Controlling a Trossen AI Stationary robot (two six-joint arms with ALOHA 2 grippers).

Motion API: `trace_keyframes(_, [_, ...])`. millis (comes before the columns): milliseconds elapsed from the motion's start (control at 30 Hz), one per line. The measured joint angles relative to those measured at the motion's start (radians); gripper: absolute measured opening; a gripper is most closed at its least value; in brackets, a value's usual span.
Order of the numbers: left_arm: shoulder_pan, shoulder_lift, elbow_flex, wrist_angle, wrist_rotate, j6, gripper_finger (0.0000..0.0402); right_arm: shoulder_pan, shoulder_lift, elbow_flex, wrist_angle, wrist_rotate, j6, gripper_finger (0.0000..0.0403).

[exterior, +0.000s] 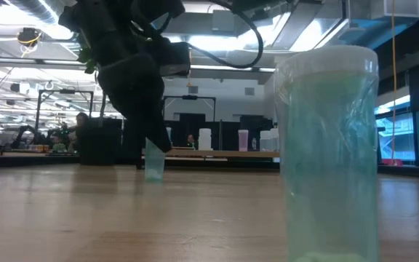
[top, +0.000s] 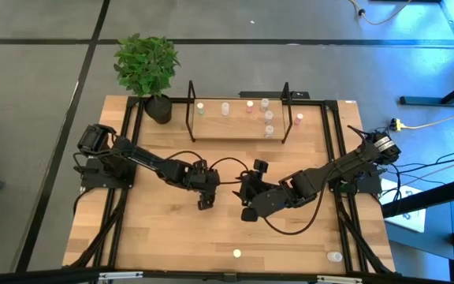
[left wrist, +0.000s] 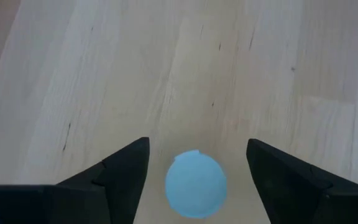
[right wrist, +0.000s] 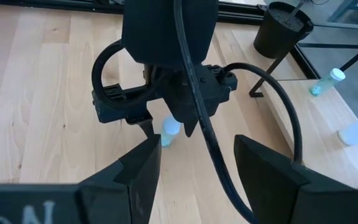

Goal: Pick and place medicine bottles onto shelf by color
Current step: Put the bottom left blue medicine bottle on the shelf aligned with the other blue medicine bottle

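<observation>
I have the left end effector (top: 204, 201) lowered near the middle of the bench (top: 164, 229), its fingers (left wrist: 120, 177) spread wide on either side of a small pale bluish medicine bottle (left wrist: 196, 183) that stands upright on the wood, with clear gaps on both sides and nothing gripped. My right end effector (top: 250, 207) sits just beside it, jaws open and empty, facing the left wrist. At the bench's far edge the shelf (top: 235, 126) carries several bottles, and two more (top: 237, 253) (top: 334, 256) stand near the front edge.
</observation>
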Motion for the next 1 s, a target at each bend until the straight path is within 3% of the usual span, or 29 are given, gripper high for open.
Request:
trace_keyframes(633, [-0.012, -0.05, 0.0, -0.035, -0.034, 0.055, 0.0264, 0.0, 0.0, 0.0, 0.015, 0.0, 0.0, 0.0205])
trace_keyframes(1000, [-0.032, -0.22, 0.0, -0.106, -0.058, 0.065, 0.0264, 0.0, 0.0, 0.0, 0.027, 0.001, 0.0, 0.0205])
